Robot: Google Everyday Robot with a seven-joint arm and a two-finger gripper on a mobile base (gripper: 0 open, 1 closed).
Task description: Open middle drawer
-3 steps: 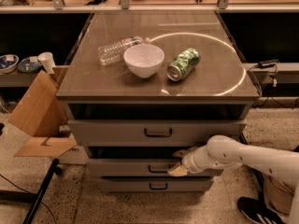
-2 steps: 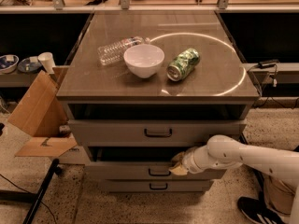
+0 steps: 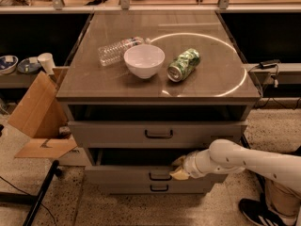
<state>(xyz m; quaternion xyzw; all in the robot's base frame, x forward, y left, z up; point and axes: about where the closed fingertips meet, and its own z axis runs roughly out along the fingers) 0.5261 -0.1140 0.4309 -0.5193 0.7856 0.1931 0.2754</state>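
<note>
middle drawer (image 3: pixel 122 174) sits second in the grey cabinet, under the top drawer (image 3: pixel 113 134) and above the low bottom drawer (image 3: pixel 122 188). its front stands slightly forward, with a dark gap above it. on the worktop (image 3: pixel 94 86) lie a plastic bottle (image 3: pixel 115 51), a white bowl (image 3: pixel 144 60) and a green can (image 3: pixel 183 65). the gripper (image 3: pixel 180 168) is at the drawer's upper edge, just right of its dark handle (image 3: pixel 160 176); spread or pressed together, i cannot tell. by my judgement the drawer is partly out and most of the pull is done.
</note>
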